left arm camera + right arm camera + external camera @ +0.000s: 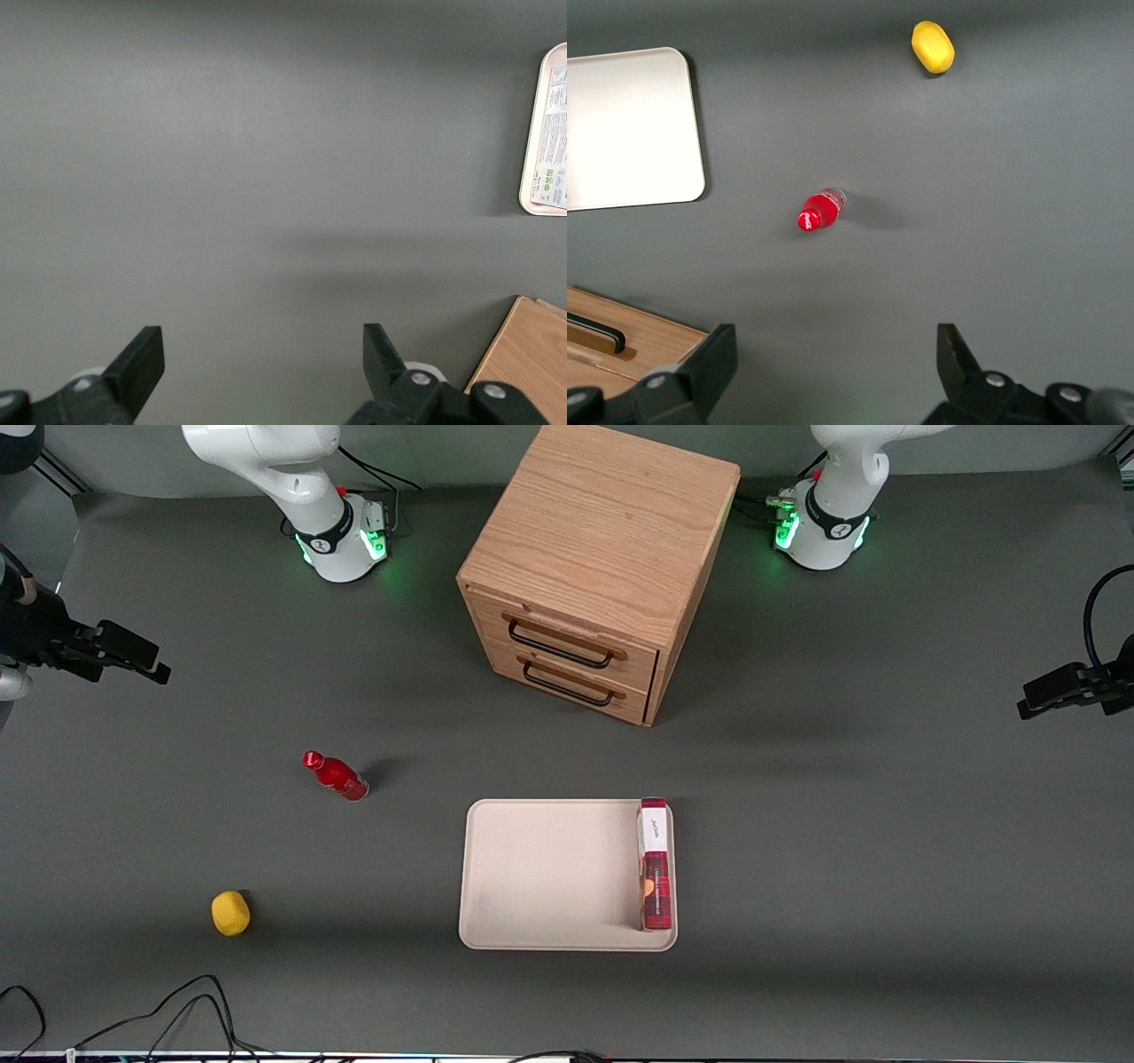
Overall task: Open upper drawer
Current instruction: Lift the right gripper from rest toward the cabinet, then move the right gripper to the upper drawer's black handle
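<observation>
The wooden cabinet (602,531) stands at the middle of the table, farther from the front camera than the tray. Its upper drawer (567,631) is shut, with its black wire handle (558,648) across the front. The lower drawer (574,682) beneath it is shut too. My right gripper (146,662) hangs above the table toward the working arm's end, well apart from the cabinet. In the right wrist view the gripper (835,354) is open and empty, over bare mat. A corner of the cabinet (629,350) with a black handle (594,328) shows there.
A red bottle (337,777) (819,212) stands on the mat between my gripper and the cabinet. A yellow lemon-like object (230,913) (933,46) lies nearer the front camera. A beige tray (549,877) (629,124) in front of the cabinet holds a red box (656,868).
</observation>
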You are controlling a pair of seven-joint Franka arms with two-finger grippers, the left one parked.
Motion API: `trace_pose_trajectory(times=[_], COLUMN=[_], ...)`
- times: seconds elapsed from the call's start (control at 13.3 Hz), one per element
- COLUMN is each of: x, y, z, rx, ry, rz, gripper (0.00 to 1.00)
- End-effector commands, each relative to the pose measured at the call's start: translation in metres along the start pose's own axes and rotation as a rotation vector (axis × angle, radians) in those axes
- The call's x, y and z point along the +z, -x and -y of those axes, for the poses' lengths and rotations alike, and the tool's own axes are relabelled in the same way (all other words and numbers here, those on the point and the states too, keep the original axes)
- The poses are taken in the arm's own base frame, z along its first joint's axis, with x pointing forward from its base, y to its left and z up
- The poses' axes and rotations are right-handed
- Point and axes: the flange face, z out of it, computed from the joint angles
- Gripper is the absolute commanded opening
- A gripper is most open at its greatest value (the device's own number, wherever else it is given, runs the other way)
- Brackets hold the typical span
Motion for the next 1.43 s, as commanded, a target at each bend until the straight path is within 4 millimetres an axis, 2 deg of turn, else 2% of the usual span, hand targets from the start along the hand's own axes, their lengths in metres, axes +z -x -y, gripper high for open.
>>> trace_pose_trajectory(times=[0.0, 0.45, 0.6, 0.75, 0.9, 0.98, 1.2, 1.35], x=[0.001, -0.008, -0.018, -0.022, -0.031, -0.037, -0.039, -0.027], y=[0.000, -0.009, -0.015, -0.017, -0.015, -0.009, -0.002, -0.014], z=[0.001, 0.019, 0.032, 0.053, 0.089, 0.113, 0.197, 0.235], rx=[-0.009, -0.049, -0.072, -0.111, -0.156, -0.216, -0.378, -0.437], ry=[0.013, -0.011, -0.013, -0.016, -0.028, -0.034, -0.078, -0.128], rz=[-0.014, -0.034, -0.059, -0.071, -0.094, -0.107, -0.136, -0.149], gripper=[1.00, 1.00, 1.00, 1.00, 1.00, 1.00, 1.00, 1.00])
